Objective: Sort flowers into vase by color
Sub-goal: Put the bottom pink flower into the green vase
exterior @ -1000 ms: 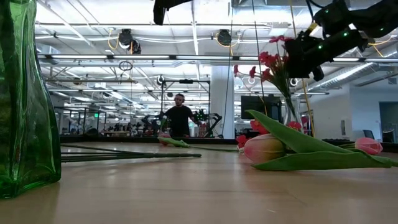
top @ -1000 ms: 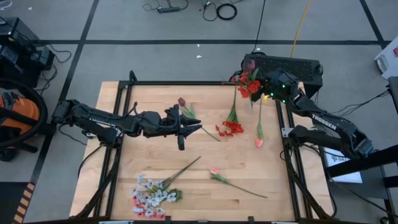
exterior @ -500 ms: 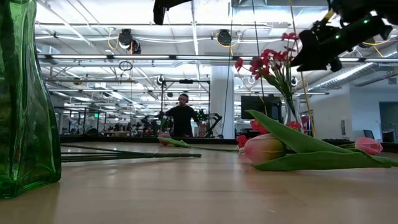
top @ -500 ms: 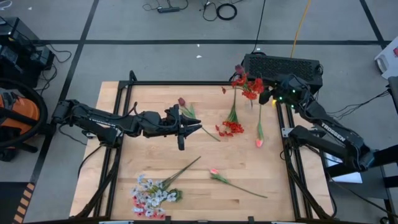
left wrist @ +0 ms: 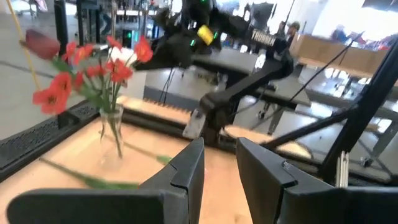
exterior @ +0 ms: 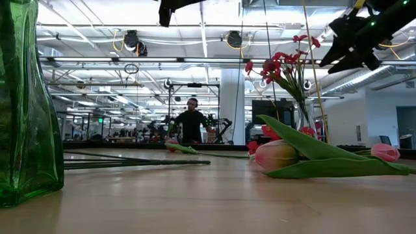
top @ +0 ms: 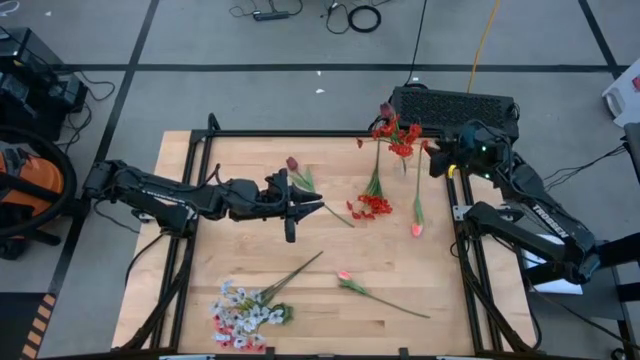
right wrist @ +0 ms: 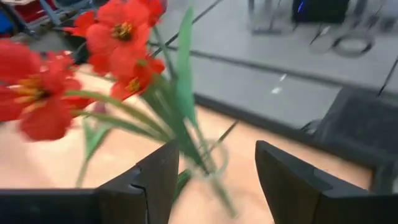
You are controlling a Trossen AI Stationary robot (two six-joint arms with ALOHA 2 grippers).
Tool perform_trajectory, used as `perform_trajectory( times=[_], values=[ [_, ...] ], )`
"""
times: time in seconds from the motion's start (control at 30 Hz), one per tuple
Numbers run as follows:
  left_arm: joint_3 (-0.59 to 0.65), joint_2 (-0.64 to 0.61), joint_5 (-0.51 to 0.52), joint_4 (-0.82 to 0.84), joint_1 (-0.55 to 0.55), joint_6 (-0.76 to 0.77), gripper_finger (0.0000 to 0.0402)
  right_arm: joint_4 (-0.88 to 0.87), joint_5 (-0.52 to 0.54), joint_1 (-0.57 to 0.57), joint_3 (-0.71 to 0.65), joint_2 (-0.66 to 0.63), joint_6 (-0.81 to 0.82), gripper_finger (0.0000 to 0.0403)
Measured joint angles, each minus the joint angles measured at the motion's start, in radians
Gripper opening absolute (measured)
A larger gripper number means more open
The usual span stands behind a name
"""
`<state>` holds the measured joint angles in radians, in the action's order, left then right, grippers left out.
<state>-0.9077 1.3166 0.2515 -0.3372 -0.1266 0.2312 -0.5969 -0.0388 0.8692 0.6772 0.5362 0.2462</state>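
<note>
Hovering mid-table, my left gripper (top: 318,207) waits with fingers spread, a maroon tulip (top: 293,164) just beyond it, stem running toward the claw. Rightward, red flowers (top: 395,137) stand in the clear vase (left wrist: 112,127) at the far edge; my right gripper (top: 440,160), jaws apart and empty, hangs just beside them. A pink tulip (top: 416,228) lies nearest that arm, stem pointing toward the vase.

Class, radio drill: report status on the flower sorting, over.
Right tool open, just off the red flowers in the clear glass vase. Left tool open, mid-table. Pink tulip, red cluster on the wooden table.
</note>
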Motion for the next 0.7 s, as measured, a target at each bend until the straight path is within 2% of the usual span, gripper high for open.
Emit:
perform_trajectory(
  times=[0.2,0.27,0.43,0.57,0.7],
  values=[
    [0.000,-0.080,-0.013,0.205,-0.006,0.113,0.0100,-0.143,-0.214,-0.004,0.031,0.000,0.172,0.0202],
    [0.000,-0.125,-0.013,0.285,-0.012,0.120,0.0100,-0.209,-0.247,-0.021,0.031,0.000,0.207,0.0197],
    [0.000,-0.225,0.018,0.397,-0.044,0.089,0.0100,-0.315,-0.247,-0.106,0.031,-0.010,0.297,0.0172],
    [0.024,-0.308,0.128,0.436,-0.090,0.037,0.0100,-0.312,-0.223,-0.198,0.031,-0.037,0.419,0.0148],
    [0.078,-0.387,0.150,0.463,-0.117,0.058,0.0100,-0.311,-0.169,-0.320,0.031,-0.047,0.541,0.0121]
  ],
)
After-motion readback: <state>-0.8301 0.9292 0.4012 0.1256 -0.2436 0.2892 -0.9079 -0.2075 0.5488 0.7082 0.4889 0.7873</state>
